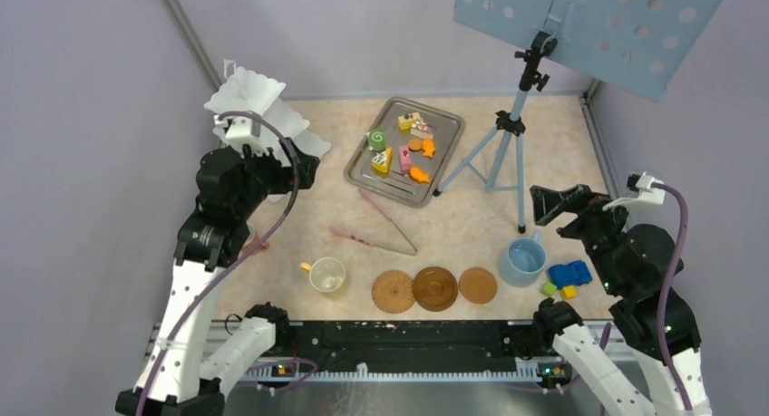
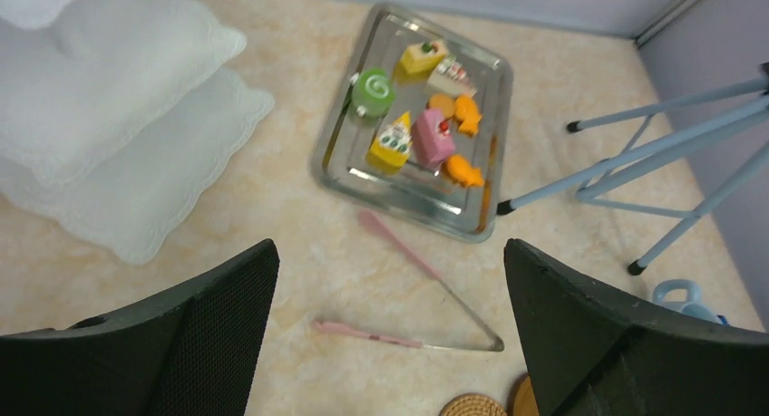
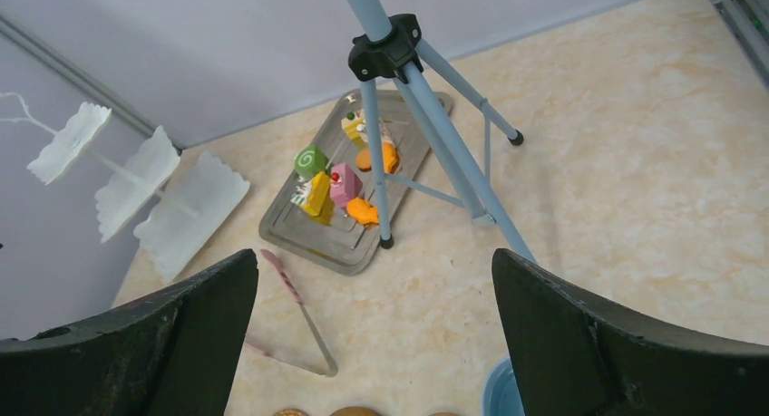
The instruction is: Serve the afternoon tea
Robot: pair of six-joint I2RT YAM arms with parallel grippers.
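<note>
We are showing L gripper (image 2: 390,343) & R gripper (image 3: 376,343) gaping wide, empty; toy pastries (image 2: 433,137) sitting on metal tray (image 2: 399,191) are looking light, stiff, prob. slick: pinch flat sides.

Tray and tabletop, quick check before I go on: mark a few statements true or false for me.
1. All the pastries lie on the metal tray. True.
2. The pink tongs are in the left gripper. False: they lie on the table beside the tray, and the left gripper is open and empty.
3. Three coasters sit in a row near the arms' bases. True.
4. The blue cup stands on a coaster. False: it stands on the table, right of the coasters.
5. The white stand carries pastries. False: its visible tiers are bare.
</note>
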